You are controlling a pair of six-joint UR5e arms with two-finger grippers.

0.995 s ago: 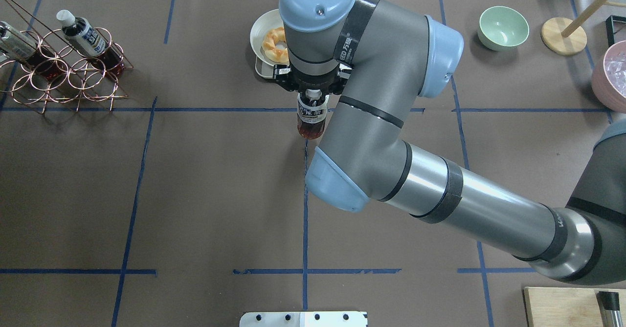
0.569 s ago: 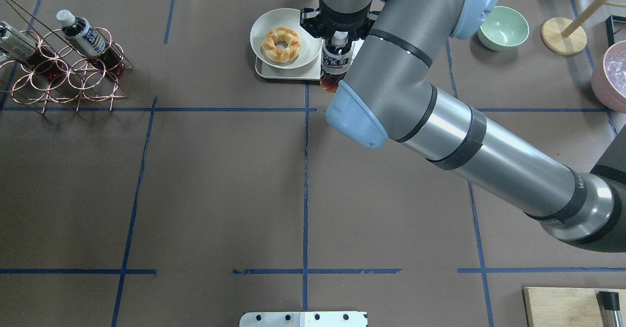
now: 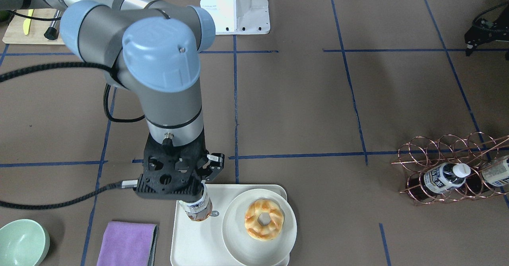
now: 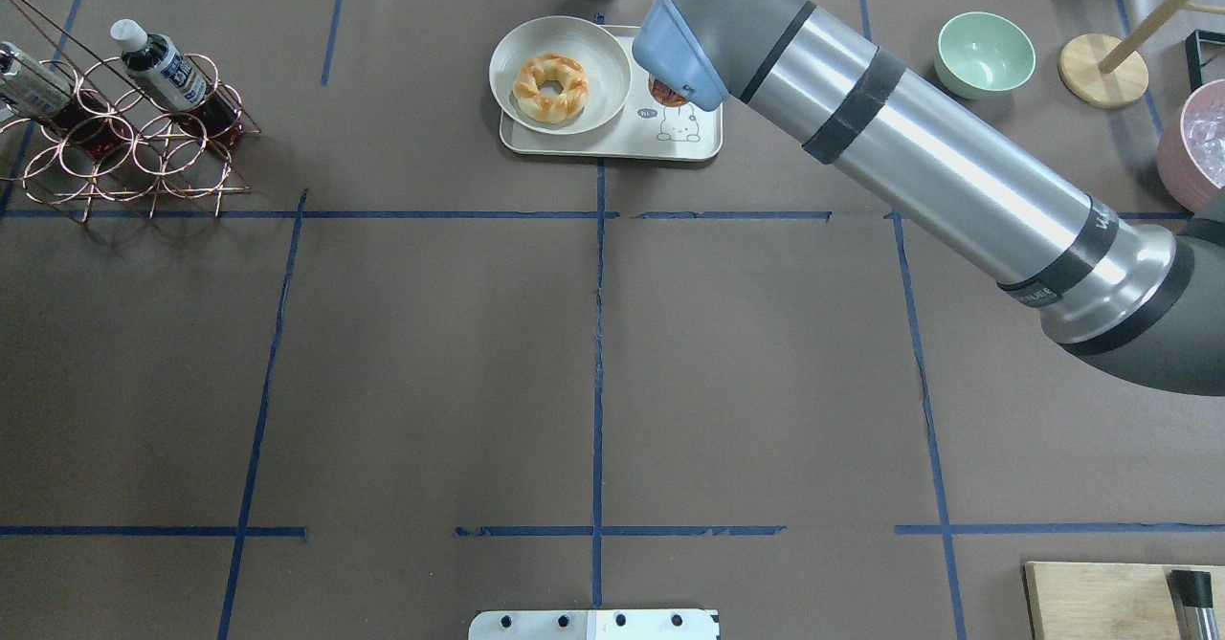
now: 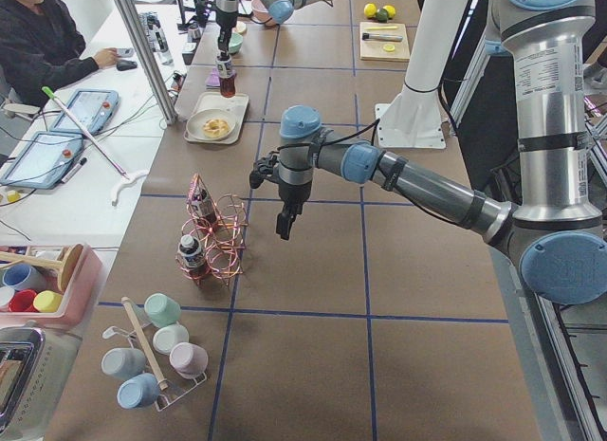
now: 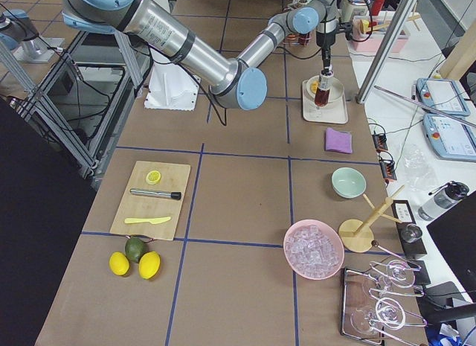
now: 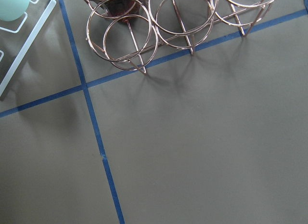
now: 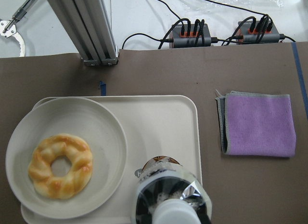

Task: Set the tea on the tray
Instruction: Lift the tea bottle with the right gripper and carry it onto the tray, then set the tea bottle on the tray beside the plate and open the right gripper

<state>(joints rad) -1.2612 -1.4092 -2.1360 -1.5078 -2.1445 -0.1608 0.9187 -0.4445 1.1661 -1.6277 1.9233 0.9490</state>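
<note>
Brown table (image 4: 431, 353): covered in paper and marked into squares with blue tape.
right arm (image 4: 919, 152): grey and silver with blue caps, stretched across to the table's far edge.
left arm (image 5: 417, 180): held out well above the left part of the table.
rack (image 4: 124, 133): copper wire rings near the left arm's end, with two other bottles (image 4: 158, 61) lying in it.
tray (image 3: 191, 242): cream-white with rounded corners and a raised rim. A small drawn bear is on its bare half. It is well apart from the rack.
plate (image 3: 234, 234): round and white, on the tray's other half, with a glazed ring pastry (image 3: 276, 220) on it.
cloth (image 8: 257, 123): purple and folded, on the table just beside the tray.
bottle of tea (image 3: 197, 208): upright over the tray's bare half, beside the plate. It has dark liquid, a white-and-navy label and a white cap. I cannot tell whether its base touches the tray.
right gripper (image 3: 201, 184): points straight down, clamped on the bottle's neck.
left gripper (image 5: 285, 223): hangs above bare table, its fingers wide open.
</note>
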